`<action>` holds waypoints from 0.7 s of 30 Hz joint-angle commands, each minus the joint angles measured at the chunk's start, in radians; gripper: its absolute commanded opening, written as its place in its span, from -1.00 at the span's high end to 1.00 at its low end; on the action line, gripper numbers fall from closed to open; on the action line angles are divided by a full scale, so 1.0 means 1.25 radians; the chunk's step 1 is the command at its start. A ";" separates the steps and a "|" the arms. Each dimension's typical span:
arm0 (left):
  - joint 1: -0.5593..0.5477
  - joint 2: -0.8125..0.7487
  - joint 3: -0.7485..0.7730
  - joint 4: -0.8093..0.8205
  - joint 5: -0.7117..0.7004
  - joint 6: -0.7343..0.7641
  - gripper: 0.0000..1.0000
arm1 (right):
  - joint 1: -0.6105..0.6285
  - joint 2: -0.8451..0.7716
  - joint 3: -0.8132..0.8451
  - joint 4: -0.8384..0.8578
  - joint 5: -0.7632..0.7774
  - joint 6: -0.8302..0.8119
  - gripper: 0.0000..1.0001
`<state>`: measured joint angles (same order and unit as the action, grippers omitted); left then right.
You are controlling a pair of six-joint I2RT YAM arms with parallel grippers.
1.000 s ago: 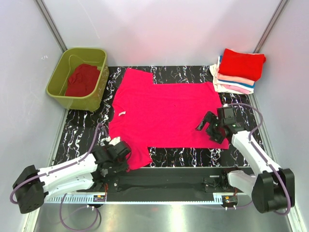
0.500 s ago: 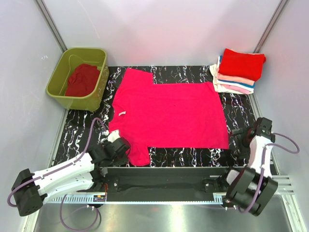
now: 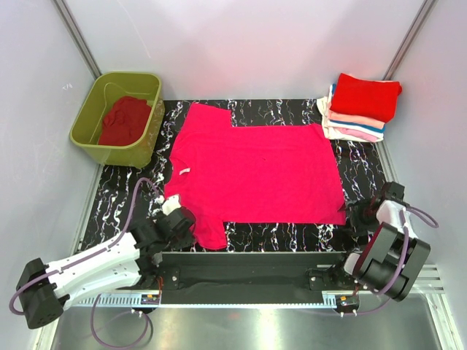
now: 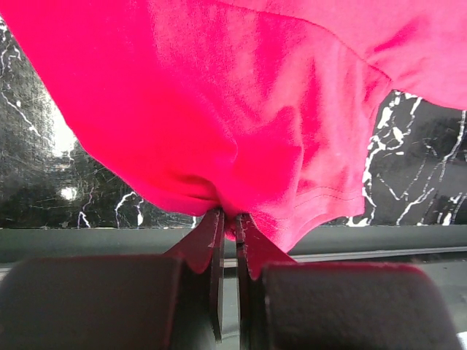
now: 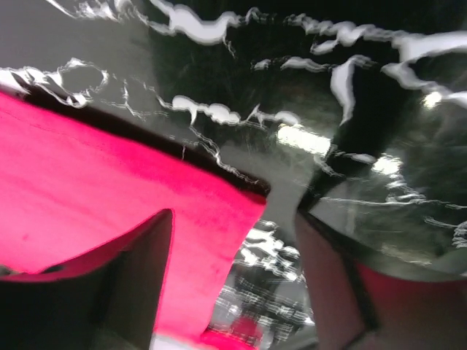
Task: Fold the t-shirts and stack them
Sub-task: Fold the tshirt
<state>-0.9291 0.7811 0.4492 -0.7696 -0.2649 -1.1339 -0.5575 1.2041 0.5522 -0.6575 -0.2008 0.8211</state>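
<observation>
1 pink t-shirt [image 3: 255, 171], flat on counter [image 3: 117, 197]: left end effector [image 4: 228, 216] pinching sleeve; right end effector [image 5: 233, 215] spread at hem corner.

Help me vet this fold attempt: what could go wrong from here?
The left pincer pinches only a bunched edge of the magenta t-shirt; it could slip out when lifted. The right pincer stands open around just the shirt's corner; closing there might miss it, skewing the fold.
</observation>
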 commanded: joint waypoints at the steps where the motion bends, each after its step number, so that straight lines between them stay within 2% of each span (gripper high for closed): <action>1: 0.002 -0.035 -0.005 0.012 -0.037 -0.023 0.99 | -0.002 0.051 -0.021 0.077 -0.043 -0.014 -0.40; 2: 0.002 -0.050 -0.012 0.008 -0.038 -0.027 0.99 | -0.002 0.064 -0.022 0.085 -0.047 -0.018 -0.30; 4: 0.001 -0.065 -0.018 0.001 -0.038 -0.038 0.99 | -0.003 0.087 -0.023 0.096 -0.055 -0.020 -0.24; 8: 0.002 -0.089 -0.028 -0.013 -0.040 -0.046 0.99 | -0.002 0.096 -0.016 0.098 -0.058 -0.025 0.10; 15: 0.002 -0.105 0.015 -0.065 -0.049 -0.045 1.00 | -0.002 0.001 0.001 0.032 -0.052 -0.042 0.71; 16: 0.002 -0.108 0.034 -0.074 -0.051 -0.045 1.00 | -0.002 -0.012 0.005 0.019 -0.054 -0.045 0.89; 17: 0.002 -0.109 0.046 -0.095 -0.052 -0.044 1.00 | -0.002 -0.039 0.010 -0.006 -0.057 -0.046 0.98; 21: 0.002 -0.124 0.099 -0.151 -0.046 -0.035 1.00 | -0.003 -0.121 0.007 -0.056 -0.080 -0.057 1.00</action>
<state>-0.9291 0.6495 0.4911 -0.9092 -0.2832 -1.1793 -0.5598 1.1282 0.5442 -0.6495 -0.2974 0.7765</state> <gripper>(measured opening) 0.074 0.022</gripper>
